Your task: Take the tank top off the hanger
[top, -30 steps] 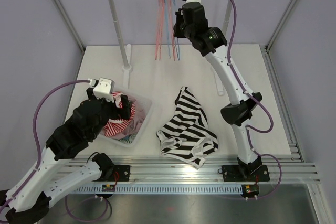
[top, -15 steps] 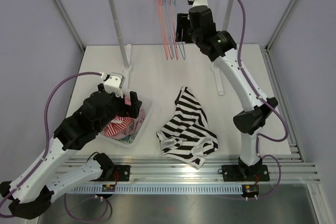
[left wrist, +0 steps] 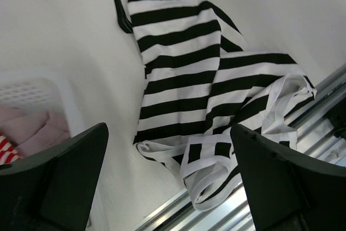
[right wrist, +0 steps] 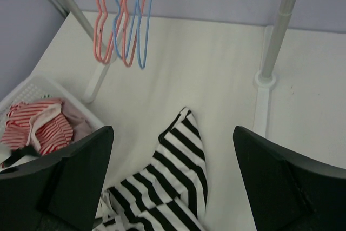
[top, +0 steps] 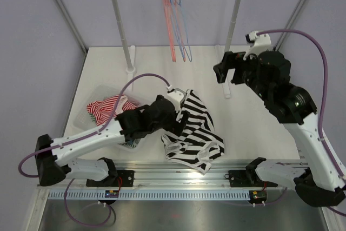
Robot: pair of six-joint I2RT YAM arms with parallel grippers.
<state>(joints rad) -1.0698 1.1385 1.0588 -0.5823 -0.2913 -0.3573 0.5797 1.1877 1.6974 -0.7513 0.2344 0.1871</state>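
Observation:
The black-and-white striped tank top (top: 194,131) lies crumpled on the table near the front rail, off any hanger. Bare red and blue hangers (top: 176,20) hang from the rail at the back. My left gripper (top: 181,120) reaches over the tank top's left side. In the left wrist view the left gripper (left wrist: 170,187) is open above the tank top (left wrist: 184,74) and its white straps, with nothing between the fingers. My right gripper (top: 228,73) is open in the air right of the hangers. The right gripper (right wrist: 173,182) looks down on the tank top (right wrist: 181,182) and the hangers (right wrist: 123,20).
A white basket (top: 100,91) with red-striped clothes (top: 108,106) stands at the left, partly under my left arm. The rack's two white posts (top: 231,36) rise from the table's back half. The metal front rail (top: 216,174) runs just below the tank top.
My right gripper opened and pulled back from the hangers, to the right and toward the front. My left arm swung from the basket across to the tank top. The hangers still hang at a slant.

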